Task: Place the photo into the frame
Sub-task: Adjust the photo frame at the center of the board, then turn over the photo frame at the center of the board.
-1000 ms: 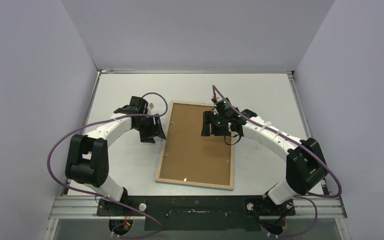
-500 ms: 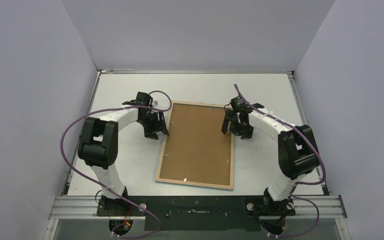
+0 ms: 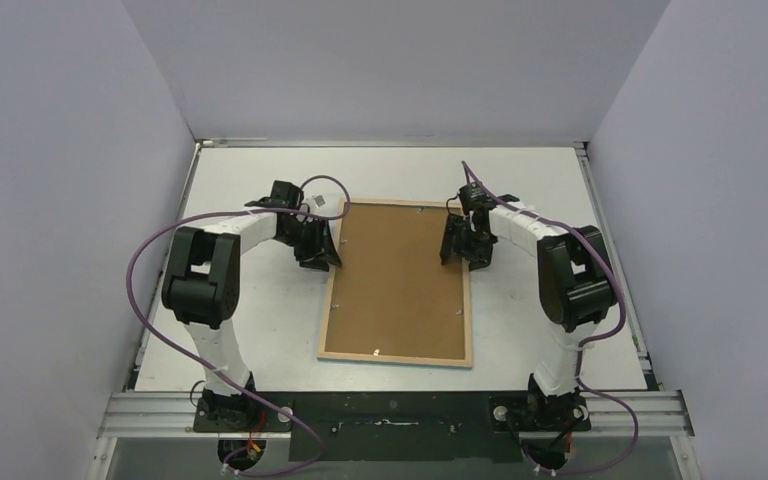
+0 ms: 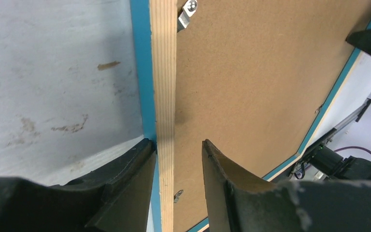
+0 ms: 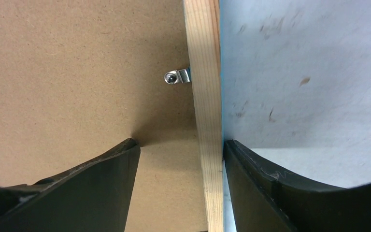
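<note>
- the thin rectangular picture frame [image 3: 397,357], light wood back up and bright blue face down, lies flat about the middle of the white worktop [image 3: 280,330], its long sides running from the near edge to the far edge.
- a plain brown backing board [image 3: 400,280] fills the frame, with small metal turn clips [image 5: 178,76] along the rails.
- the left gripper [image 3: 328,262] straddles the left rail a little beyond its middle, jaws spread. its outer finger [image 4: 135,164] is at the blue edge, and its inner finger [image 4: 217,174] is over the board, apart from the rail.
- the right gripper [image 3: 457,258] straddles the right rail a little beyond its middle, jaws spread wide. its outer finger [image 5: 251,174] is just beside the blue edge, and its inner finger [image 5: 111,169] is well in over the board.
</note>
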`<state>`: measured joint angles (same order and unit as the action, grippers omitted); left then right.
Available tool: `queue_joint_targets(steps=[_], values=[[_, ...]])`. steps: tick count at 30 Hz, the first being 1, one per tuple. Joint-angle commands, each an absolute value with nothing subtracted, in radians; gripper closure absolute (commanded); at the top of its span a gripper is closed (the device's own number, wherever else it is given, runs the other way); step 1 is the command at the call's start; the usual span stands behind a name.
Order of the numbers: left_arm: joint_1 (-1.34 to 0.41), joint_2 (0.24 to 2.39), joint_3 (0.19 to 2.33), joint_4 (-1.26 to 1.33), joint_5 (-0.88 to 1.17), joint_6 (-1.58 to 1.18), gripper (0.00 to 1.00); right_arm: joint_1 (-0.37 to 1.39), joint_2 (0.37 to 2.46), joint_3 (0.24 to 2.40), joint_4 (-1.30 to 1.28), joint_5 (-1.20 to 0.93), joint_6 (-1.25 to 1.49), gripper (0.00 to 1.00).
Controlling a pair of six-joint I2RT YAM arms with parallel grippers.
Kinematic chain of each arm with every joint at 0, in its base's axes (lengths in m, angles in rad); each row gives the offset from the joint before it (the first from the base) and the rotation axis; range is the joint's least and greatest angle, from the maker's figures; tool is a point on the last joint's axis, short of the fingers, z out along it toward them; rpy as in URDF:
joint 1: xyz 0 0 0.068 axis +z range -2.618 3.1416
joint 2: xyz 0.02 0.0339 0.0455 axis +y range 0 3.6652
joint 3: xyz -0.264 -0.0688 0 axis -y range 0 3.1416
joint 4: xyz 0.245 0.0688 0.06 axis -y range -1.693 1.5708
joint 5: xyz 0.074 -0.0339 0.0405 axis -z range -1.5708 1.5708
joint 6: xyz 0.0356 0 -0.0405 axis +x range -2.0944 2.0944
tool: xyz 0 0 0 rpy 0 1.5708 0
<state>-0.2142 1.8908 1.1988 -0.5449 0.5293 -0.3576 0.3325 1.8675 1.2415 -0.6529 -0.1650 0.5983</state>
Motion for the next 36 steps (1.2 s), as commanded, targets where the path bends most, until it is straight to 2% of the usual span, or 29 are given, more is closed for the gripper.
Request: queue_joint_targets(steps=[1,6,11,13,17,26,33,36], values=[[-0.260,1.936,1.236,-0.381,0.771,-0.371,0.62,0.345,1.905,1.362,-0.531,-0.245,0.572,0.37],[-0.277,1.941,1.260,-0.368,0.707,-0.400,0.63,0.344,1.932,1.471,-0.589,-0.105,0.545,0.33],[-0.198,1.836,1.189,-0.375,0.521,-0.456,0.62,0.379,1.880,1.526,-0.769,0.335,0.591,0.21],[-0.157,1.765,1.141,-0.357,0.482,-0.467,0.57,0.413,1.850,1.534,-0.768,0.400,0.590,0.19],[-0.082,1.644,1.073,-0.357,0.458,-0.472,0.50,0.539,1.859,1.602,-0.764,0.384,0.591,0.19],[0.034,1.454,0.965,-0.446,0.286,-0.503,0.47,0.811,2.046,1.802,-0.678,0.184,0.695,0.24],[0.074,1.387,0.902,-0.467,0.265,-0.552,0.47,0.910,2.199,1.948,-0.737,0.142,0.738,0.33],[0.079,1.367,0.889,-0.471,0.266,-0.556,0.46,0.928,2.242,1.996,-0.786,0.162,0.749,0.41]])
